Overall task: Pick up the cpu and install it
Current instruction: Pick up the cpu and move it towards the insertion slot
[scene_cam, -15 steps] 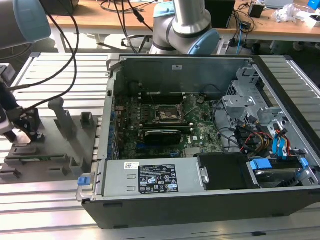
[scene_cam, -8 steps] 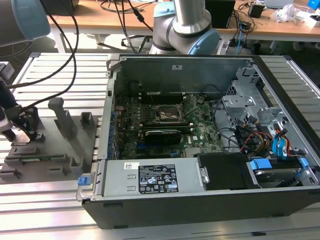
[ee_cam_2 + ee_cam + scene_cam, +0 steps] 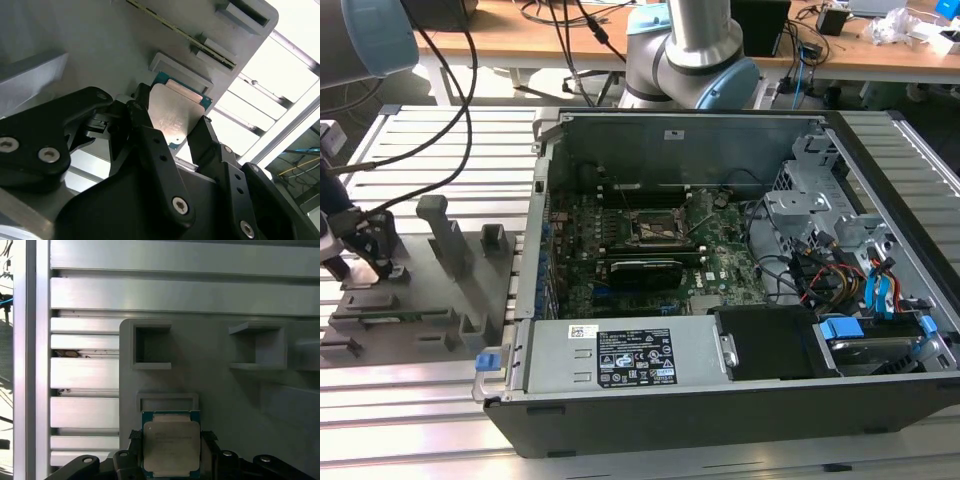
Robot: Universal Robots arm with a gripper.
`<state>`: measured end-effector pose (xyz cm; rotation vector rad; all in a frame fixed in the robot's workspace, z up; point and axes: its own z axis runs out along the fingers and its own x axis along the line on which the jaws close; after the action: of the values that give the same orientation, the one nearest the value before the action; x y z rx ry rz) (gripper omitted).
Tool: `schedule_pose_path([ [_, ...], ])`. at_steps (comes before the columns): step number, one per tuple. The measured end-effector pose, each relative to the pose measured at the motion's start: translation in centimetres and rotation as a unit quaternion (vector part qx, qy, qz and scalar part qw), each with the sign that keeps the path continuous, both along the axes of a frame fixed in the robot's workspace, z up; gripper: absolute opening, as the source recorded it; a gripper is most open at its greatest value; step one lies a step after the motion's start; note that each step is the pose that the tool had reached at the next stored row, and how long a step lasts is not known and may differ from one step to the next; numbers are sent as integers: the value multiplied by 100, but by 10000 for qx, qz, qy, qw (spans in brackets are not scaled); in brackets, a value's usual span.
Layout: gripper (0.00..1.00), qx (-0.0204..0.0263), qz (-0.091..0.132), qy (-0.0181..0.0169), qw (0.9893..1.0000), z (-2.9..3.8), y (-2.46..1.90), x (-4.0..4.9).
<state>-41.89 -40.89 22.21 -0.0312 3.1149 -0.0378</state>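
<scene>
Far to the exterior view's left, over a grey moulded tray on the slatted metal desk: the hand, black, at the end of the arm. Pinching the cpu by two opposite edges, one black finger pressed against each side, as seen in both wrist views. Silvery top plate facing up, green rim showing round it. Close against the tray's grey face, just beside a shallow raised frame; whether touching the tray or lifted clear of it, cannot tell. Farther along the same tray, two square pockets. Well apart, toward the exterior view's right, an open computer case lying on its side, with a green board inside, a black square socket near the board's middle and a long black card just beside that. Behind the case, the arm's grey-and-blue joint.
</scene>
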Motion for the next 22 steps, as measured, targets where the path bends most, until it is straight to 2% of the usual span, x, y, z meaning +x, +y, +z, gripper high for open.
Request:
schedule_pose_path([
  [22, 55, 0, 0, 1, 10000, 140, 0, 0],
])
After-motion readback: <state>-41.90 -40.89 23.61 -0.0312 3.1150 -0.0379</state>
